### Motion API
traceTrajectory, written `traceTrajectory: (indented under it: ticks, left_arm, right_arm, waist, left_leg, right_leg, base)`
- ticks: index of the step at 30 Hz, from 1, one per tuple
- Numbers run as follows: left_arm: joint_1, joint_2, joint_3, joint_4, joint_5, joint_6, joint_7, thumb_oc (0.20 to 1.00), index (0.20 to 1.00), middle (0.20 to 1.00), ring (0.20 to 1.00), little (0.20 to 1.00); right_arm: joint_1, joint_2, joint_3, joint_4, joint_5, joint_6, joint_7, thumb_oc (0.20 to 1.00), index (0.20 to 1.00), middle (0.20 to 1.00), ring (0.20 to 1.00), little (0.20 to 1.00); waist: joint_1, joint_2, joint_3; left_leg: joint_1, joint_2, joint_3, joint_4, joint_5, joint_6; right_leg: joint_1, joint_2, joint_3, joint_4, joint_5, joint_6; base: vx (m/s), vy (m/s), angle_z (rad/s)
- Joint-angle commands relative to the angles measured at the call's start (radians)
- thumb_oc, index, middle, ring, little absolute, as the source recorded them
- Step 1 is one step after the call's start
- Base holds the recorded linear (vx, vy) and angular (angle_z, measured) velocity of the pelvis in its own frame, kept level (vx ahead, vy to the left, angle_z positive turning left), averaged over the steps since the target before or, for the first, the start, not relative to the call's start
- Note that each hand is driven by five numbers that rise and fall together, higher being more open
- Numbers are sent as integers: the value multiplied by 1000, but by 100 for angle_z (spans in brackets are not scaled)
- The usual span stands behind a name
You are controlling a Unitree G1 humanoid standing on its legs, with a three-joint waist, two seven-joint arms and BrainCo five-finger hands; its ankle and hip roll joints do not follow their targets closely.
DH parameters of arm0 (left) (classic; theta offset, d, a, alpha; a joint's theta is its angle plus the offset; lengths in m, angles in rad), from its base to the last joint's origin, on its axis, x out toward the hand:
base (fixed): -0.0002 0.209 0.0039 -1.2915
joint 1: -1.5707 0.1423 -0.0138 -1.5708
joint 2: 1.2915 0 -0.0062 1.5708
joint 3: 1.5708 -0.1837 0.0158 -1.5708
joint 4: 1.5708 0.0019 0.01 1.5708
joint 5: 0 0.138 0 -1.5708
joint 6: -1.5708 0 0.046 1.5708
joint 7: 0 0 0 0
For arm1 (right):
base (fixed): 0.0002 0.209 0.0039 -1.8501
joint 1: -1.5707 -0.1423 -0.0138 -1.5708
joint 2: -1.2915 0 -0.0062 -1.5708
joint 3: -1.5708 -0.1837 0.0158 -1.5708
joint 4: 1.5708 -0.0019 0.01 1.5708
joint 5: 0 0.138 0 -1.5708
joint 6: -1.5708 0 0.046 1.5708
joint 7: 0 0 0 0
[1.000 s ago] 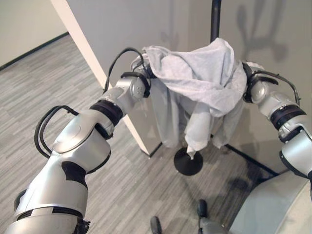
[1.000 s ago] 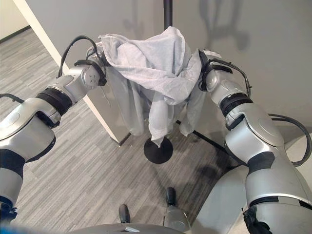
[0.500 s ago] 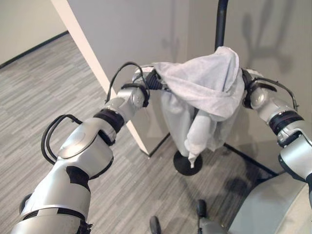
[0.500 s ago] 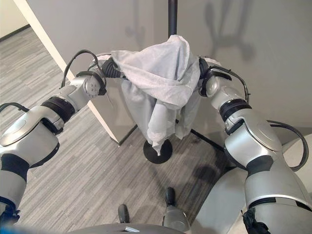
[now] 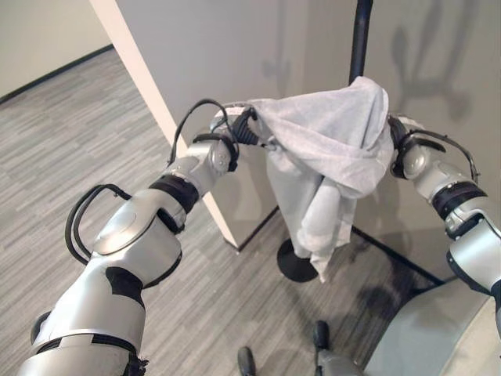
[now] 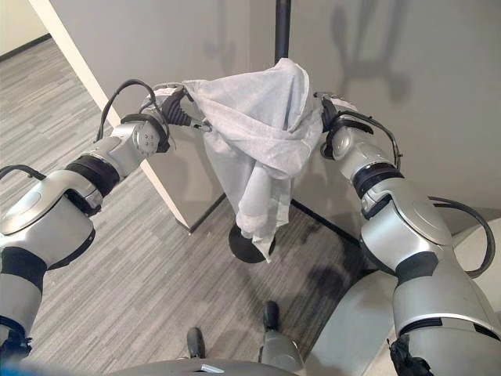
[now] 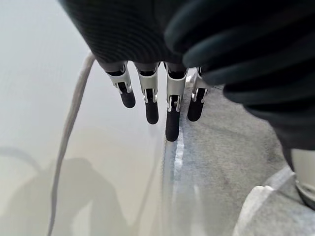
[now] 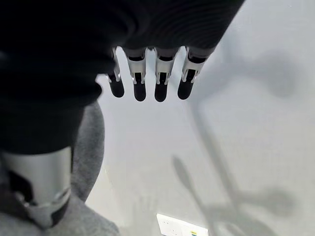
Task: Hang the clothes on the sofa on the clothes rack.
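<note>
A light grey garment hangs draped against the black pole of the clothes rack, its sleeves dangling down toward the round base. My left hand is at the garment's left edge, where the cloth is stretched out to it. In the left wrist view its fingers are straight, with the grey cloth lying between them and the thumb. My right hand is at the garment's right edge. Its fingers point straight at the wall, and cloth rests by its thumb.
A grey wall stands right behind the rack, with a white-edged corner to the left of it. A wall socket shows low on the wall. The light sofa's corner is at the lower right. Grey plank floor spreads to the left.
The garment, spread wide between both hands a second ago, has been let go against the pole and now hangs narrower. Both hands have stayed close to the rack.
</note>
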Motion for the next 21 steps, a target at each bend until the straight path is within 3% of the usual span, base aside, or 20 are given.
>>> traceTrajectory:
  ticks: [1,10,14,16,21]
  left_arm:
    - [-133,35,33,85,9,-3,21,1000,1000,1000,1000,1000]
    - [-107,86,59,62,-3,1,26,1000,1000,1000,1000,1000]
    - [-62,164,132,-43,-69,-10,60,1000,1000,1000,1000,1000]
    - [10,256,211,-205,-120,-42,76,1000,1000,1000,1000,1000]
    - [124,380,294,-411,-185,-88,52,1000,1000,1000,1000,1000]
  right_arm:
    - [-114,-61,-32,79,18,-11,-38,1000,1000,1000,1000,1000]
    - [-66,-107,-114,42,93,-12,-61,1000,1000,1000,1000,1000]
    - [-6,-183,-206,-79,152,-28,-109,1000,1000,1000,1000,1000]
    - [105,-260,-332,-203,186,-51,-148,1000,1000,1000,1000,1000]
    - [280,-356,-516,-364,192,-77,-190,1000,1000,1000,1000,1000]
  waist:
    - [48,-1,69]
    - [43,-1,65]
    - [42,-2,62]
    - [45,0,62]
    - [51,0,53]
  left_leg:
    - [19,4,-52,6,-16,-58]
    - [34,7,-45,6,-21,-58]
    - [48,8,-41,6,-28,-57]
    - [58,8,-41,6,-36,-57]
    - [78,11,-37,6,-49,-57]
  right_leg:
    - [32,-80,-44,14,-69,173]
    - [44,-78,-44,14,-72,173]
    - [59,-78,-47,14,-77,173]
    - [72,-78,-51,14,-82,173]
    - [94,-80,-59,14,-90,173]
  base:
    - [0,0,0]
    - [0,0,0]
    - [8,-1,0]
    - [49,-8,2]
    - [46,-3,2]
